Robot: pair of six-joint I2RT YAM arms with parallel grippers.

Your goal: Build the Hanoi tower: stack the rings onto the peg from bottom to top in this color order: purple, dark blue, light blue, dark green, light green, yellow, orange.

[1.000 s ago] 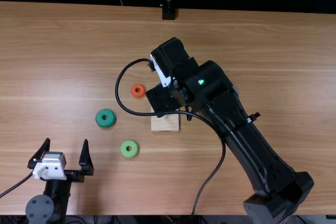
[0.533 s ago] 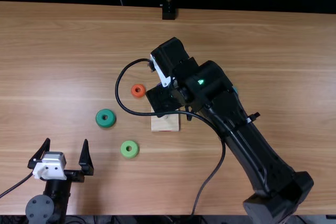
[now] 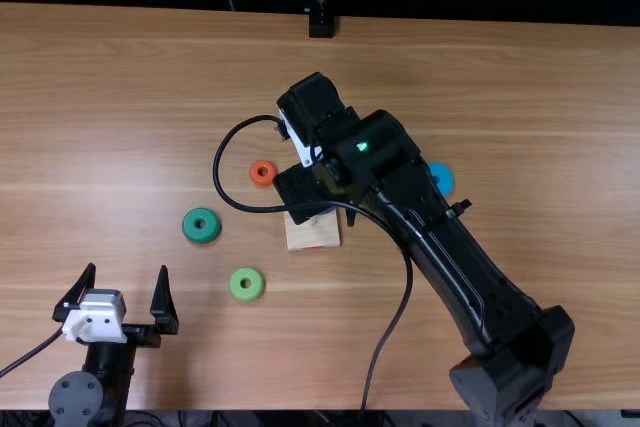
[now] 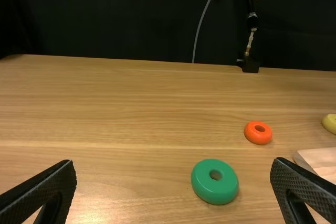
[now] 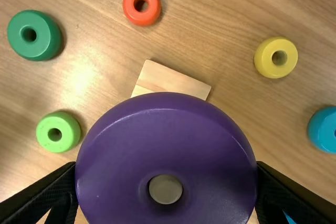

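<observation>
One purple ring (image 5: 166,129), held at opposite sides of its rim by the right gripper (image 5: 166,182); its broad face is turned up to the wrist cam; the peg (image 5: 166,189) shows as a pale round tip within the ring's hole, approx. centred, w/ a dark gap round it; so the hole is over or around the peg top, can't tell which, nor how far down the ring sits; its axis looks about in line w/ the peg, i.e. upright.

The wooden base (image 3: 313,234) is mid-table, under the right arm (image 3: 440,237), by far the nearer arm; the left gripper (image 3: 126,269) is at near left, well apart from it, fingers spread, nothing btwn them.

Loose rings: dark green (image 3: 201,225) left of the base; light green (image 3: 247,284) near left; orange (image 3: 263,173) far left; light blue (image 3: 441,179) far right; yellow (image 5: 276,57) also loose on the table.

Next move prob. calls for letting go right here, so the ring drops down the peg; if the hole is a bit off, its edge could catch on the peg tip & tilt the ring.
</observation>
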